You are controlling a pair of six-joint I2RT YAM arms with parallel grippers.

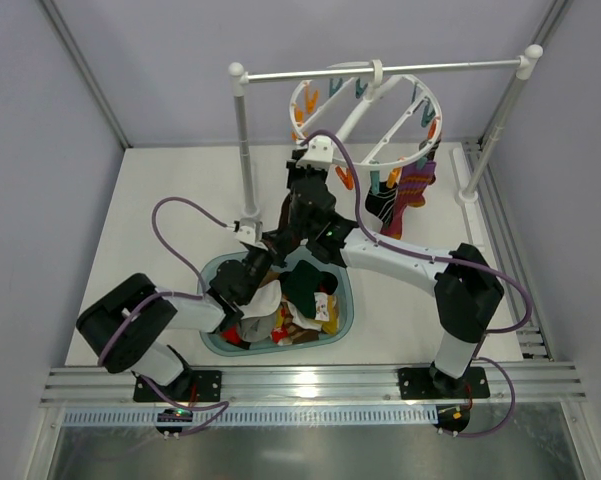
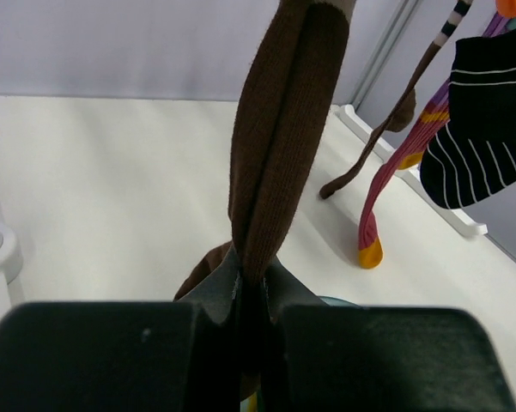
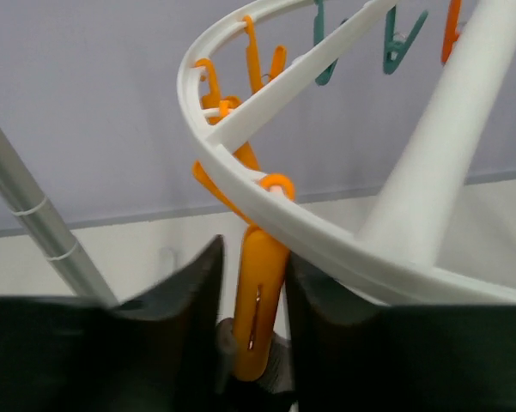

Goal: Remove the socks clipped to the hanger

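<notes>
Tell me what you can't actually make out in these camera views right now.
- Left wrist: the brown sock leaves the top edge, so its clip is unseen.
- Right wrist: the orange clip has its tip buried between the right pincer fingers; whether they squeeze it is unclear.
- Top: the right arm covers that clip; the left arm hides part of the basin.

Brown sock [image 2: 283, 129] hangs upright, its lower end pinched in the left claw [image 2: 251, 279]. Black striped sock [image 2: 489, 112] and purple-red sock [image 2: 395, 184] hang to the right of that claw. The white hanger [image 3: 208, 150] has an orange clip [image 3: 259, 300] between the fingers of the right claw [image 3: 253, 262].
</notes>
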